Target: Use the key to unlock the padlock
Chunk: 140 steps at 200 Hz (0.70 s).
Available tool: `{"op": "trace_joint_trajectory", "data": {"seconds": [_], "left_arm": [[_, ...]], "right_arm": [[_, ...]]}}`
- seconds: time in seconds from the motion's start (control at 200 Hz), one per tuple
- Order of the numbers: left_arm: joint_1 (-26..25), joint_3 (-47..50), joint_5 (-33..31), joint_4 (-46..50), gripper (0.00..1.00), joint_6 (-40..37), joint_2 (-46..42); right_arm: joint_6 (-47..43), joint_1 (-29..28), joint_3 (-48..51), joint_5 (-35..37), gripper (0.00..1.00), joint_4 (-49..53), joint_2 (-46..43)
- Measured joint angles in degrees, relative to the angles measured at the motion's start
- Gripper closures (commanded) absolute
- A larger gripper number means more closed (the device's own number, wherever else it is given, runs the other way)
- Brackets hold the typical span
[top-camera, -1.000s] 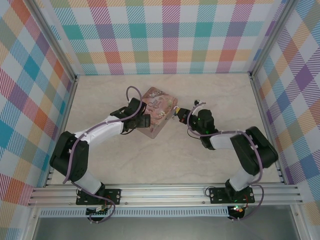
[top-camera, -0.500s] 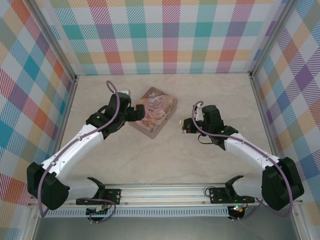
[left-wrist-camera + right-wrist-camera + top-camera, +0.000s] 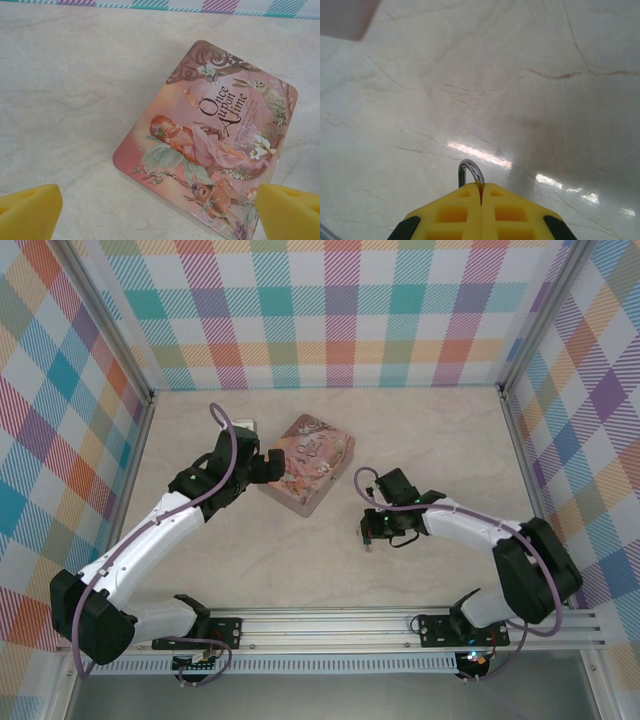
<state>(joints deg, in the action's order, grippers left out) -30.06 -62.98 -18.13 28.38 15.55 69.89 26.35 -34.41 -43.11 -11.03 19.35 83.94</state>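
Note:
My right gripper (image 3: 481,189) is shut, and a thin silver shackle (image 3: 470,171) sticks out from between its yellow pads. This is the padlock; its body is hidden below the grip. In the top view the right gripper (image 3: 368,530) hangs low over the bare table, in front of the pink tin (image 3: 312,465) and to its right. My left gripper (image 3: 262,466) is at the tin's left edge. It stands wide open, the yellow fingertips (image 3: 29,211) far apart over the tin's (image 3: 215,135) near corner, with nothing between them. The key is out of view.
The pink illustrated tin lies flat at mid-table, turned at an angle. A small pale object (image 3: 245,426) sits behind the left wrist. Checked walls and metal rails (image 3: 330,625) close in the marble table.
The left gripper opened fully and drew back to the tin's left edge. The right gripper carried the padlock away from the tin's right side, toward the near edge.

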Motion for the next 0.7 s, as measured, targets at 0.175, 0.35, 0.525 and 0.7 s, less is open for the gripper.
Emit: {"op": "trace_joint_trajectory", "data": {"seconds": [0.175, 0.35, 0.525, 0.7], "left_arm": [[0.0, 0.61, -0.68, 0.11, 0.01, 0.0, 0.0], [0.0, 0.7, -1.09, 0.07, 0.01, 0.0, 0.0], [0.02, 0.7, -1.07, 0.11, 0.0, 0.0, 0.0], [0.87, 0.7, -0.61, 0.22, 0.0, 0.0, 0.0]], "right_arm": [[0.02, -0.13, -0.61, 0.02, 0.96, -1.14, 3.61], [0.2, -0.13, -0.83, 0.61, 0.9, -1.95, 4.68], [0.85, -0.13, -0.83, 1.77, 0.77, -3.02, 4.87], [0.11, -0.13, -0.63, 4.68, 0.64, -2.86, 1.49]]}}
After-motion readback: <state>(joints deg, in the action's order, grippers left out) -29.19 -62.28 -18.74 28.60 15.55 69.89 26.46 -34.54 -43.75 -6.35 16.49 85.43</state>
